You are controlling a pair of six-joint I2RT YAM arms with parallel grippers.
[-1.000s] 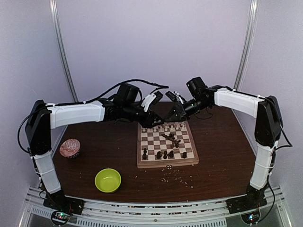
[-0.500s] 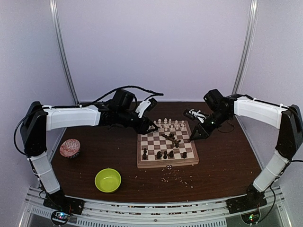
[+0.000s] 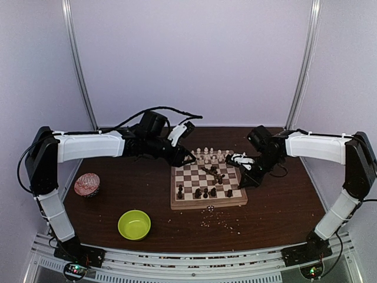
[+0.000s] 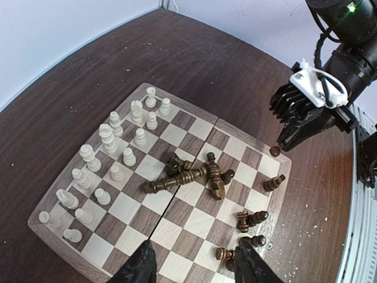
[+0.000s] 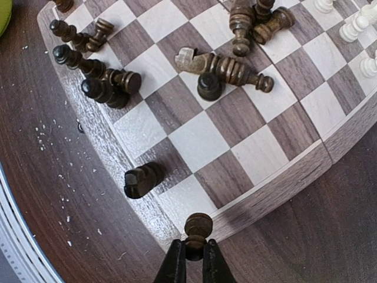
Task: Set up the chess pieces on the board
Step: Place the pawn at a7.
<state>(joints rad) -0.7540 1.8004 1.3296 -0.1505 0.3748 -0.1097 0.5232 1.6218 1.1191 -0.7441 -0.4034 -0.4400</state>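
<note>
1. I read the right gripper point(image 5: 193, 250) pinching a dark pawn point(image 5: 198, 227) at the rim of the board point(image 5: 277, 186) facing the counter's right edge.
2. The left gripper point(image 4: 194, 266) is spread, empty — above the board's far-left corner.
3. The board sits mid-counter; cream pieces point(image 4: 112, 138) stand, dark pieces point(image 4: 194, 174) mostly lie toppled.

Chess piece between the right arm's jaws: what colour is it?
The chess piece is dark brown, seen best in the right wrist view.

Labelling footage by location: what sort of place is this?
Probably a robotics lab cell: two arms bolted to a metal rail, plain pale walls around one table, a chessboard as prop.
</note>
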